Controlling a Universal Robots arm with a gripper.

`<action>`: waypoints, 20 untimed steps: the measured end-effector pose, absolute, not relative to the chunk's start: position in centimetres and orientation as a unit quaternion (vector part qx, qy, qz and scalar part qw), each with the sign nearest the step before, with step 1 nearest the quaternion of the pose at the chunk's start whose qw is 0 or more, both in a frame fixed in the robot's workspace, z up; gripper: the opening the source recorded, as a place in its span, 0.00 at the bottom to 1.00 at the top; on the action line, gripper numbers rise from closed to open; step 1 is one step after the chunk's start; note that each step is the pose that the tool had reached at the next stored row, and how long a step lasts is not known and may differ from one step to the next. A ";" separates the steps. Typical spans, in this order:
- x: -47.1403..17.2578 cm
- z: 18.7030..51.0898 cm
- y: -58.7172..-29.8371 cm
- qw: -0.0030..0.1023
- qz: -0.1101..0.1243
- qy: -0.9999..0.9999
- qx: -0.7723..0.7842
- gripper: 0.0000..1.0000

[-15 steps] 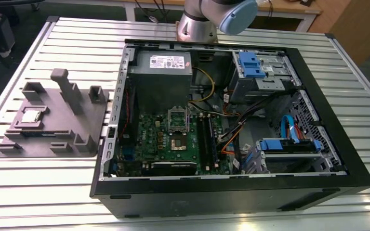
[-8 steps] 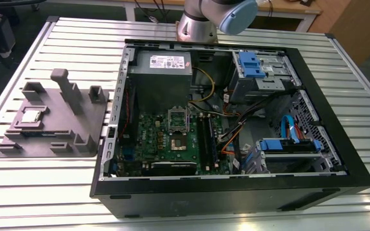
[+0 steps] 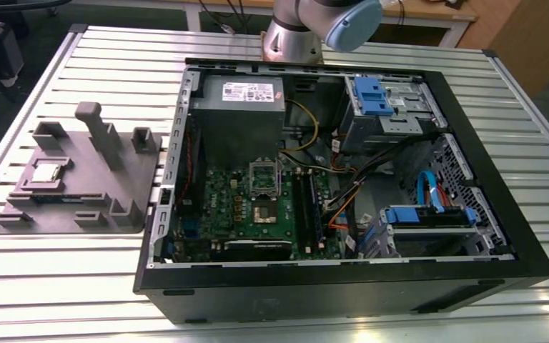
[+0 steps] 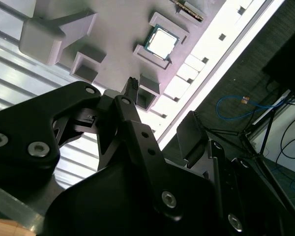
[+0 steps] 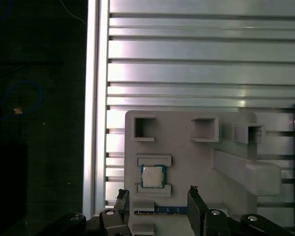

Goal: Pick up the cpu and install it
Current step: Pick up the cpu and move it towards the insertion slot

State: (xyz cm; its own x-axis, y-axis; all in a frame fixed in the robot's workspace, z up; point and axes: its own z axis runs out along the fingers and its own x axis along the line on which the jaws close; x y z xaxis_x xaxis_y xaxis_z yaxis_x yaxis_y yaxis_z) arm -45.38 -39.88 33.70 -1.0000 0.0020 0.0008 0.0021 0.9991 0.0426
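1. The gripper (image 5: 157, 192) is hanging partly open in both wrist views, with its two black fingers (image 5: 192, 196) spread well apart. It's gripping nothing and touching nothing.
2. It's looking down on the grey holder tray (image 5: 196, 162), and in the first wrist view the cpu (image 5: 152, 176) is showing in the gap between the fingertips, clear of both.
3. The cpu is lying flat in its own little pocket on that tray, with a low raised lip hugging it on two opposite sides. It's not in the computer yet.
4. It's a small flat square chip, and its silvery metal top is catching the light with a thin darker edge around it. The second wrist view is showing the cpu (image 4: 163, 42) the same way.
5. In the exterior view the cpu (image 3: 46, 172) is sitting on the tray (image 3: 83, 204) at the exterior view's left, on the slatted metal table (image 3: 112, 64). The tray is sitting just beside the open computer case (image 3: 351, 286), where the green motherboard (image 3: 246, 214) is lying exposed.
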 end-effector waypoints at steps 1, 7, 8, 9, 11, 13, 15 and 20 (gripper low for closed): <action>-45.4 33.7 -39.9 0.000 -0.021 -1.000 -0.001 0.59; -45.4 33.6 -39.9 0.000 -0.021 -1.000 -0.001 0.59; -45.4 33.6 -39.9 0.000 -0.021 -1.000 -0.001 0.59; -45.4 33.6 -39.9 0.000 -0.021 -1.000 -0.001 0.59; -45.4 33.6 -39.9 0.000 -0.021 -1.000 -0.001 0.59; -45.4 33.6 -39.9 0.000 -0.021 -1.000 -0.001 0.59; -45.4 33.6 -39.9 0.000 -0.021 -1.000 -0.001 0.59; -45.4 33.4 -39.9 0.001 -0.021 -1.000 0.007 0.59</action>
